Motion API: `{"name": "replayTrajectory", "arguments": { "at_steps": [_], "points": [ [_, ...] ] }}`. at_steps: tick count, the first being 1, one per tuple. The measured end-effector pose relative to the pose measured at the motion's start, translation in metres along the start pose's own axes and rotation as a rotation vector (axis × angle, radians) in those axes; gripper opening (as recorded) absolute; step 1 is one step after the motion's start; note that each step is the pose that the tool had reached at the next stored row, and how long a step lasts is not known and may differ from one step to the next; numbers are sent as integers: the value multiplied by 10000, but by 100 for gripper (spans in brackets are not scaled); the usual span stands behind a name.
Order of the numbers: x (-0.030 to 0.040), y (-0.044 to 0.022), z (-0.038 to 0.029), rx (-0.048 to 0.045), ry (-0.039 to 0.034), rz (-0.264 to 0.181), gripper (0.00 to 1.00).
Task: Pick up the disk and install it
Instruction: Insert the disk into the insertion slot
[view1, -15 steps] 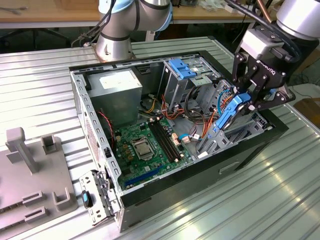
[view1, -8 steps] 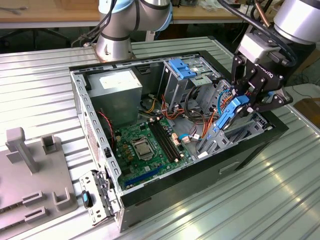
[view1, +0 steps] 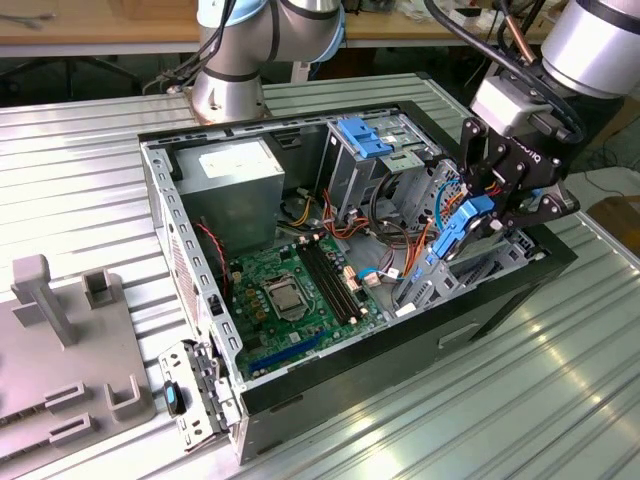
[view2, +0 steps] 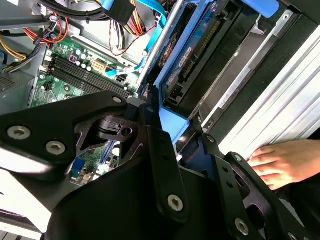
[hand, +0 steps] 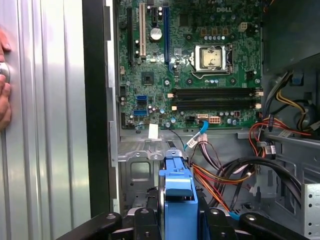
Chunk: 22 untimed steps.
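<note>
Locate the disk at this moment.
At the exterior view's right, the disk is clamped in the gripper, tilted over the drive-bay end of the open computer case.

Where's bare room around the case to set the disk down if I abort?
Bare ribbed table along the case at the exterior view's lower right, and between the grey fixture and the arm's base. Crowded: cables inside, beneath the tool gripping the disk.
</note>
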<state>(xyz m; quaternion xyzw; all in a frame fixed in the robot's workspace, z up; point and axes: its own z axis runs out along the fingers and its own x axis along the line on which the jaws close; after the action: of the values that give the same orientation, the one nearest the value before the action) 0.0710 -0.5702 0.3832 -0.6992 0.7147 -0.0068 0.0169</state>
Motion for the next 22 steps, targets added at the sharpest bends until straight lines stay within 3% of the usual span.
{"name": "replayTrajectory", "arguments": {
  "at_steps": [22],
  "points": [
    [5,7,237,-42,3,1,37]
  ]
}}
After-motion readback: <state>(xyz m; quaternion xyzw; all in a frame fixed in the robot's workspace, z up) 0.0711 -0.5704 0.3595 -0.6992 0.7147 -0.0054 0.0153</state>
